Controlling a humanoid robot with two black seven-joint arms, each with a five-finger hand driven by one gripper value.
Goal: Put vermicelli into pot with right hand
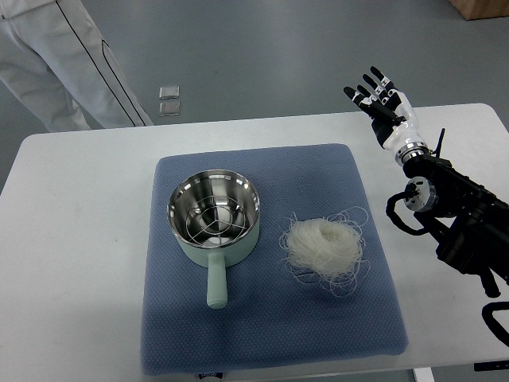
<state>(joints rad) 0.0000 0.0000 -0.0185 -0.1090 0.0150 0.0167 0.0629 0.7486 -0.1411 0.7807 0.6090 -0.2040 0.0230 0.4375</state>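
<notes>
Near edge first: blue mat (262, 318) on the white desk (71, 239), everything sits on it. Pot (215, 213), mint green with a steel inside and a wire rack in the bottom, is left-centre on the mat, handle pointing back toward the robot's side. Vermicelli (324, 245) is a loose round nest just right of the pot, near but not touching, stray strands fanning out around it (no real long axis, slightly wider left-right, so no heading to speak of). Right robot hand (380, 97) is up past the mat's far right corner, fingers spread and pointing away and leftward, holding nothing. Its arm comes in from the right edge. Key relation: the nest lies nearer the robot and a little left of the hand, well apart, so my guess is the hand must swing back and down over it, then carry left to the pot. Left arm not visible. Far side: a person's legs in pale trousers (64, 64) on the floor beyond the desk.
</notes>
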